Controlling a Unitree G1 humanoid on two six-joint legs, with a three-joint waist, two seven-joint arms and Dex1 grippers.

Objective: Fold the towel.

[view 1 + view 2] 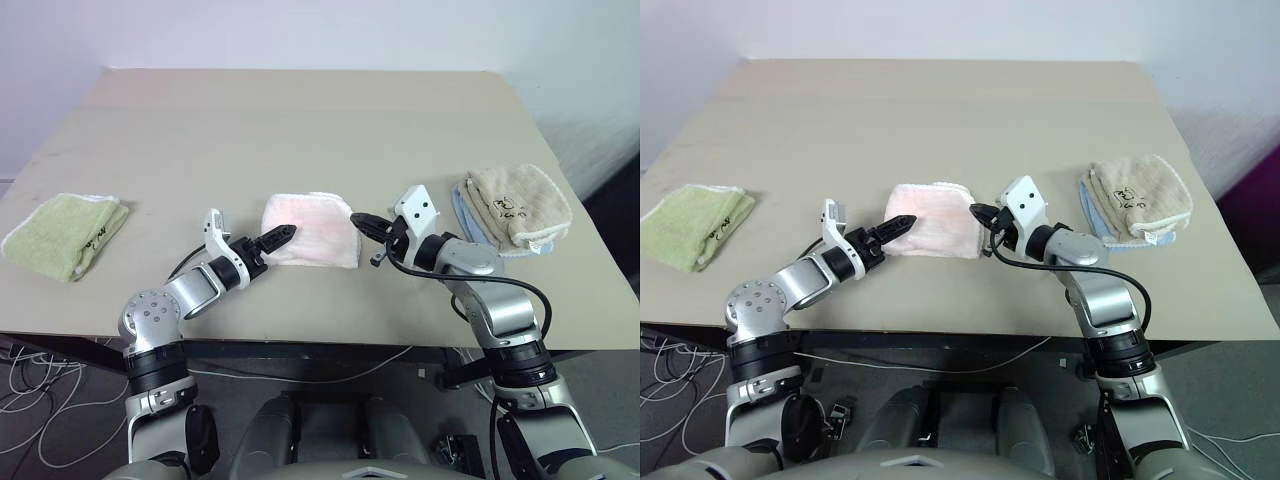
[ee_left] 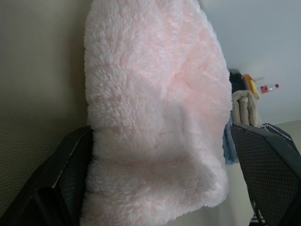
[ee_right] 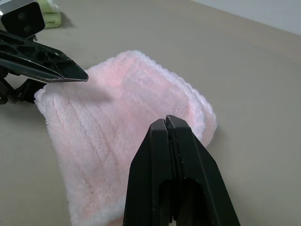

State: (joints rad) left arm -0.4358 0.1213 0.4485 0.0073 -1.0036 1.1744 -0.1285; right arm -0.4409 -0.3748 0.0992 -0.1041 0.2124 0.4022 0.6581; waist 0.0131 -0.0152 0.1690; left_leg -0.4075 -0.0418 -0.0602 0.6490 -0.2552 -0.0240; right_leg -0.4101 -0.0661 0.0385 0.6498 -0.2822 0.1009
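The folded towel [image 1: 310,232] is lying on the table [image 1: 300,120]; the left tool [image 1: 281,237] is gaping beside it, seemingly touching, while the right tool [image 1: 358,221] is pinched together.

Both arms [image 1: 165,300] are silver-grey metal with black joint bands. Each gripper [image 1: 283,236] has two black, tapered, textured fingers and a white camera block [image 1: 415,208]. Black cables [image 1: 500,285] loop along the forearms.

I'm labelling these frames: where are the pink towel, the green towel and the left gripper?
pink towel [image 1: 310,232], left eye view, middle of its folded top.
green towel [image 1: 65,232], left eye view, middle of its top.
left gripper [image 1: 283,235], left eye view, at its fingertips.
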